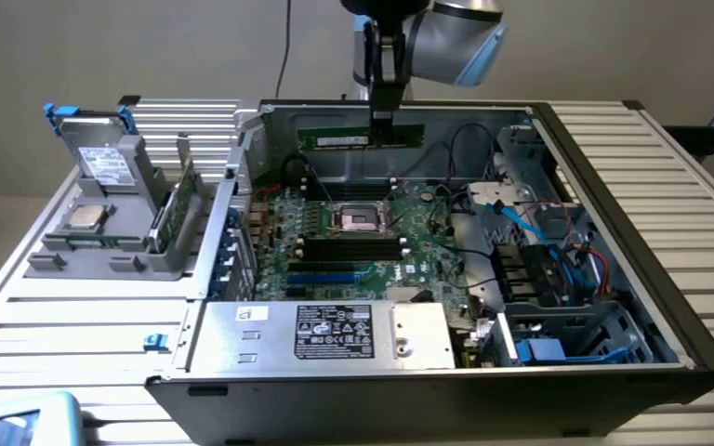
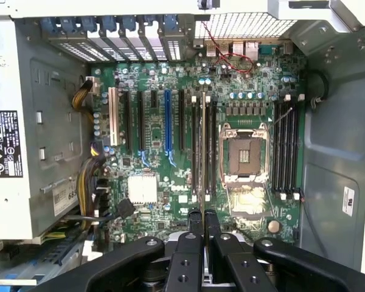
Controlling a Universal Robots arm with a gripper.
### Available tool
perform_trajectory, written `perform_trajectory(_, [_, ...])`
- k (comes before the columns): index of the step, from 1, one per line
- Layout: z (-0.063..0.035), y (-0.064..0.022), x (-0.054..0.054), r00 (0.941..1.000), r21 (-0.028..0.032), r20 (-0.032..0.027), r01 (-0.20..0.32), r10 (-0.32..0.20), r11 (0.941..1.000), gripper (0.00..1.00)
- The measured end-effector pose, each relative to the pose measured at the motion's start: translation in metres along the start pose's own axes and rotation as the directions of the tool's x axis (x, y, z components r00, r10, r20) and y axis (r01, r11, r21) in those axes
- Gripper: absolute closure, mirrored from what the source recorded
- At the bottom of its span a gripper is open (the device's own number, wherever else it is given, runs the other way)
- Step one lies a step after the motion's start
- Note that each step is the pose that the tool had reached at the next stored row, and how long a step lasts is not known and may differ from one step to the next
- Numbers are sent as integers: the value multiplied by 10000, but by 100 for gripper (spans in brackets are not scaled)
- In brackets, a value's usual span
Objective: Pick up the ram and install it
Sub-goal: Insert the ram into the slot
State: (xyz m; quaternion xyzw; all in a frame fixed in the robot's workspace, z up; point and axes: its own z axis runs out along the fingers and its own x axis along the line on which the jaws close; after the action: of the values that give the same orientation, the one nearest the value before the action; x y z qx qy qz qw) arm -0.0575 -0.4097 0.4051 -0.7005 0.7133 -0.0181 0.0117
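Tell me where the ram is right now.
In the exterior view the ram is held in the shut gripper, in the air over the open computer case, above the motherboard and close to the case's far wall.

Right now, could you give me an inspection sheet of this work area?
Surface: slatted metal table, bearing an open computer case.
Job's things: ram stick held level above the case's board.
Clutter: grey rack with a square chip, at the exterior view's left.
Jaws: shut on the ram stick.
Cables: blue and red wires inside the case.
Surroundings: plain wall.
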Motion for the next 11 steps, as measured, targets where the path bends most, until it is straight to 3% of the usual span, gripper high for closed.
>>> perform_trajectory(4, [35,1,0,9999,-73,150,-5,6,10000,87])
perform_trajectory(11, [147,6,-10,9999,-133,128,-3,5,9999,87])
